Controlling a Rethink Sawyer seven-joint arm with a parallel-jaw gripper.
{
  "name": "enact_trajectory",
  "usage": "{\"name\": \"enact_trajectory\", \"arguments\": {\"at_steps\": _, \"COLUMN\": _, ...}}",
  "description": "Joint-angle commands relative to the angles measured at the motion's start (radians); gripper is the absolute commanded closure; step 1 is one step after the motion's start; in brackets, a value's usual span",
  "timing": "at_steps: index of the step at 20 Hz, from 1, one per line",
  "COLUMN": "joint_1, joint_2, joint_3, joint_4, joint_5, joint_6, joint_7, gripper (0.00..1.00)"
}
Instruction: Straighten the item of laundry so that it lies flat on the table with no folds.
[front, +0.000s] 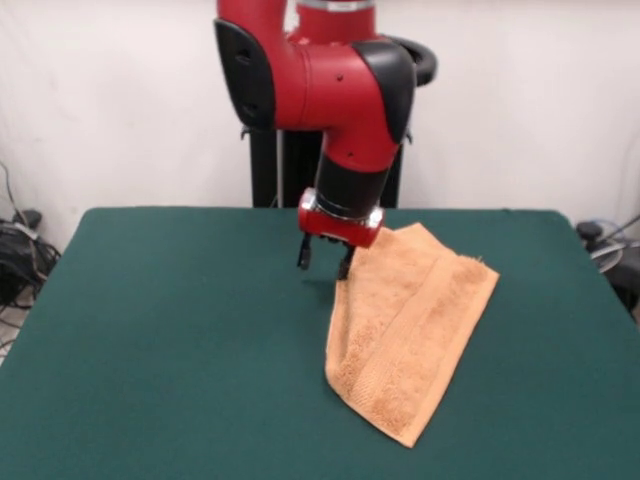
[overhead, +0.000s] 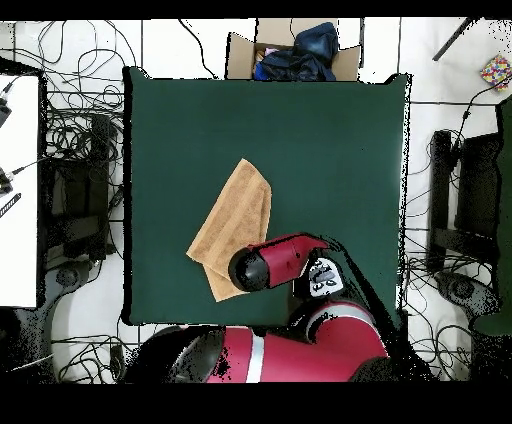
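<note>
The light orange towel (front: 410, 325) lies slantwise on the green table (front: 170, 330), right of the middle. It looks doubled over along its length, with a thick fold on its left edge and a woven band running lengthwise. My gripper (front: 325, 260) hangs just above the table at the towel's far left edge. It is open, with nothing between the fingers, and its right finger (front: 345, 266) is at the towel's edge. In the overhead view the towel (overhead: 235, 225) lies left of the table's (overhead: 330, 150) middle, and the arm (overhead: 270, 266) covers the gripper.
The robot's pedestal (front: 270, 160) stands behind the table's far edge. In the overhead view a cardboard box with dark clothes (overhead: 290, 50) sits beyond the table's top edge, cables (overhead: 80, 130) lie on the floor and a white table (overhead: 15, 190) stands at the left.
</note>
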Motion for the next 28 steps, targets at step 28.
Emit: {"name": "enact_trajectory", "arguments": {"at_steps": 28, "joint_1": -0.178, "joint_2": 0.002, "joint_3": 0.19, "joint_4": -0.027, "joint_5": 0.106, "joint_6": 0.024, "joint_7": 0.022, "gripper": 0.0}}
